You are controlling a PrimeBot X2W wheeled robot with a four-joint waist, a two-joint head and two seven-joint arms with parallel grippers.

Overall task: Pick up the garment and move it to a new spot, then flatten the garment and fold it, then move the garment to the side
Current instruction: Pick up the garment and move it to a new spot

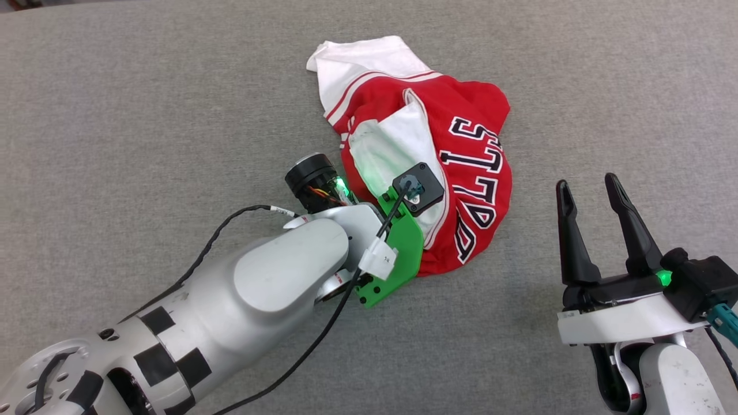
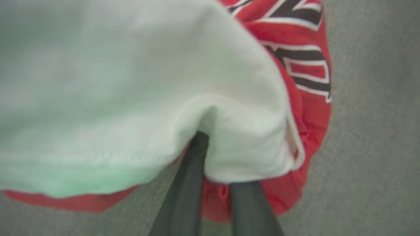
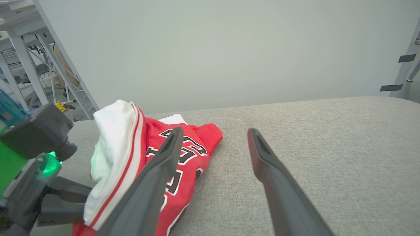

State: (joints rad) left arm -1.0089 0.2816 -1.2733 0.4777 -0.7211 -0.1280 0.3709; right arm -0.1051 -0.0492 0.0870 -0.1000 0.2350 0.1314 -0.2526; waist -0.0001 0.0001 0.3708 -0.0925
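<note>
The garment (image 1: 461, 144), a red jersey T-shirt with white sleeves and black white-outlined letters, lies crumpled at the middle of the grey table (image 1: 144, 104). My left arm reaches in from the lower left, its green wrist mount (image 1: 398, 242) over the garment's near edge. In the left wrist view my left gripper (image 2: 218, 157) is shut on a fold of the white sleeve (image 2: 131, 82), which is lifted into a ridge (image 3: 111, 147). My right gripper (image 1: 587, 184) rests open to the garment's right, apart from it, with nothing between its fingers (image 3: 215, 132).
Grey fabric covers the whole table, with bare room to the left, right and front of the garment. A black cable (image 1: 230, 230) loops off my left forearm. Metal racks (image 3: 39, 65) stand beyond the table's far left, beside and behind a pale panel (image 3: 229, 49).
</note>
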